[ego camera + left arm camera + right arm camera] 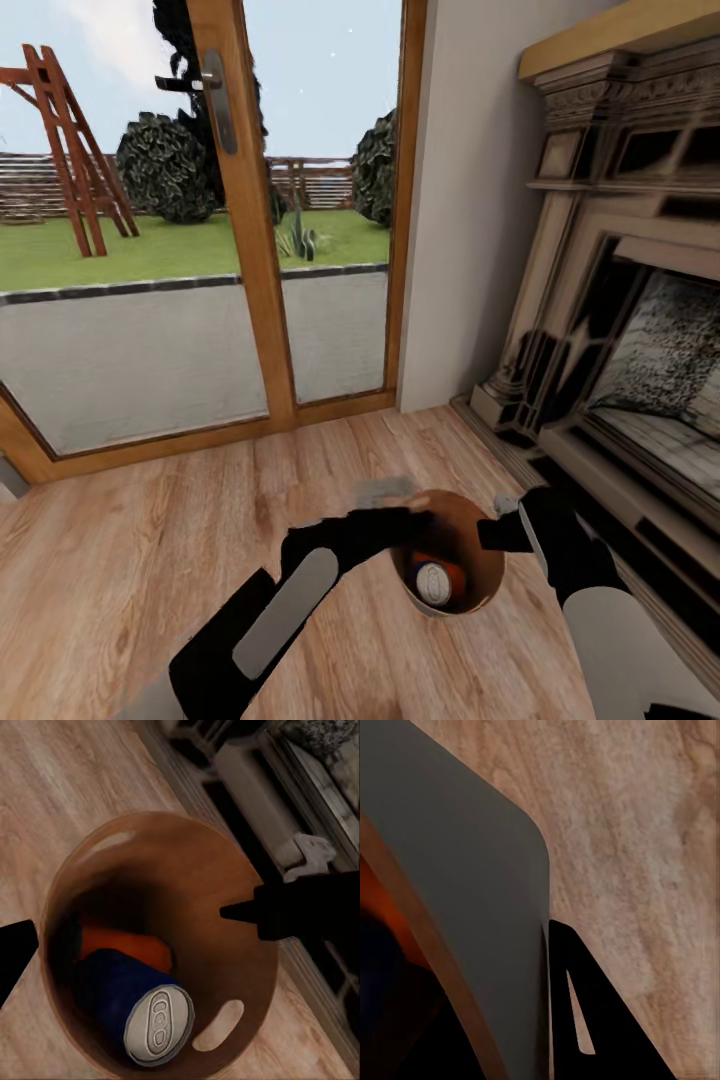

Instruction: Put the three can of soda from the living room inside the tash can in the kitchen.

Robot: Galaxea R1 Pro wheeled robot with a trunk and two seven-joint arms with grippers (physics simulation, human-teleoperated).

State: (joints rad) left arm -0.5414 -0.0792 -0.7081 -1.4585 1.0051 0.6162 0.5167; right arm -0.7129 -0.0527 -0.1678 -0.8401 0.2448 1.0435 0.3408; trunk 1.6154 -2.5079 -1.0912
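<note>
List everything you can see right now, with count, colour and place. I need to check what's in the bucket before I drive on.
Trash can: one, tan-brown inside, pale grey outside, above the wood floor between both grippers, by the fireplace.
Dark blue soda can: one, silver top up, inside the trash can.
Orange soda can: one seen, in the trash can beneath the blue one; a third can cannot be made out.
Glass doors: wooden-framed, ahead, with lawn and bushes beyond.
Fireplace: one, carved stone, at right.
Wood floor: pale planks.
Left gripper: black, open over the can's mouth.
Right gripper: black, at the rim's outer wall; grip unclear.
</note>
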